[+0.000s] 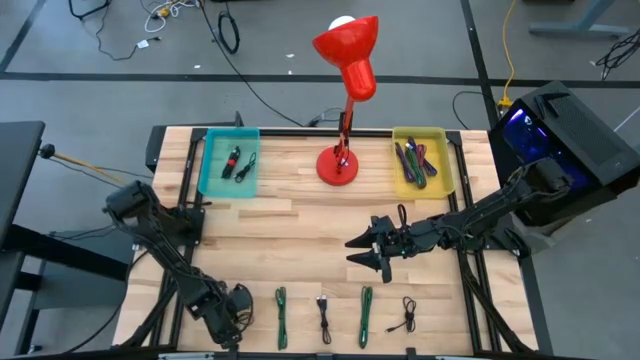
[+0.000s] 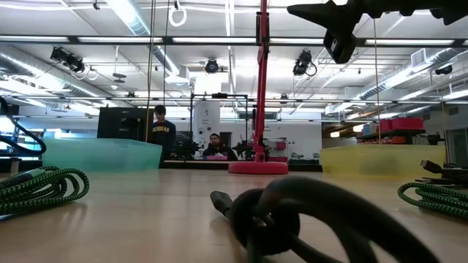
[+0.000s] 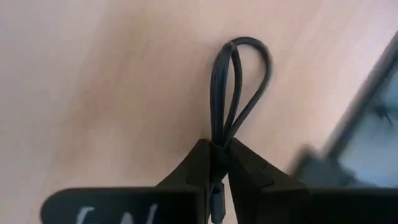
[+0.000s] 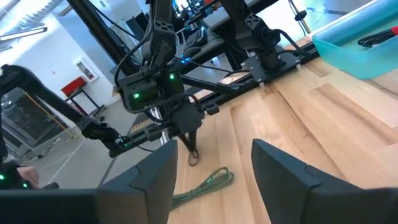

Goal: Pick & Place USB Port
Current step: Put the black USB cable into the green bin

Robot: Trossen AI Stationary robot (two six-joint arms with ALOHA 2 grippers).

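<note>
My left gripper is at the table's near-left corner, shut on a coiled black USB cable; the right wrist view shows that gripper pointing down with the cable below it. My right gripper hovers open above the table's middle, its fingers touching nothing. Two green cables and two black cables lie flat in a row along the near edge. My left gripper pinches the black cable between its two fingers, which close on the strands of the coil where they run together. It comes from above, pointing down. The free loop hangs beyond the fingertips, close over the wood; whether it touches, I cannot tell.
A teal bin with black cables sits at the far left, a yellow bin with green and coloured cables at the far right, and a red desk lamp stands between them. The low view shows a black cable close up.
</note>
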